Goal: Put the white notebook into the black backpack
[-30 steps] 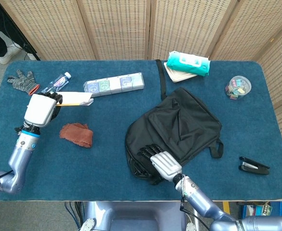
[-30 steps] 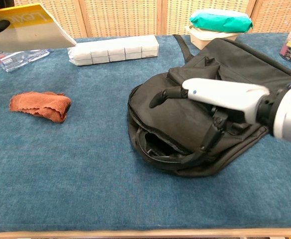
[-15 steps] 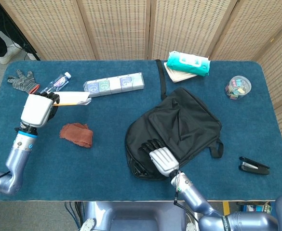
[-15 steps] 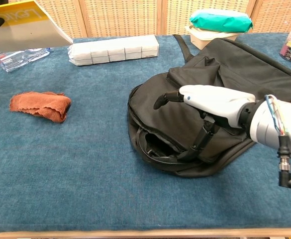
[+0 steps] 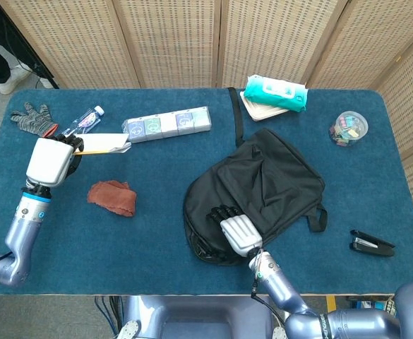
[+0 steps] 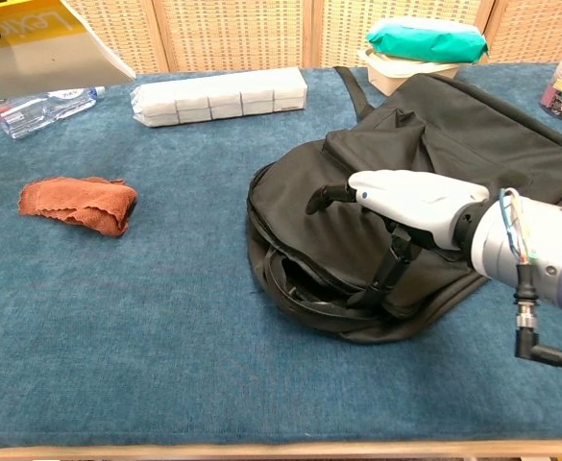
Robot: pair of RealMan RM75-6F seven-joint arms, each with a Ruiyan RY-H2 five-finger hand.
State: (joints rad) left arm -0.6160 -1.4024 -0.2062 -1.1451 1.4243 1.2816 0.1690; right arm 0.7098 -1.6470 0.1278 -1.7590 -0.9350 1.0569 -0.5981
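Note:
The black backpack (image 5: 270,180) lies flat right of the table's middle, its zip opening (image 6: 300,288) facing the front edge. My right hand (image 5: 236,230) rests on the bag's near end, and its thumb reaches down at the opening while the fingers point left over the flap. Far to the left, my left hand (image 5: 47,161) holds the white notebook (image 5: 104,143) by one end above the table. In the chest view the notebook (image 6: 50,58) shows a yellow cover at the top left corner.
A brown cloth (image 5: 112,198) lies between the left hand and the bag. Along the back are a grey glove (image 5: 33,119), a water bottle (image 5: 82,121), a row of boxes (image 5: 166,124), a teal packet (image 5: 275,92) and a cup of clips (image 5: 349,128). A black stapler (image 5: 372,244) lies front right.
My right hand has slid further onto the backpack's flap and its fingers have drawn in. The left hand with the notebook has shifted slightly left.

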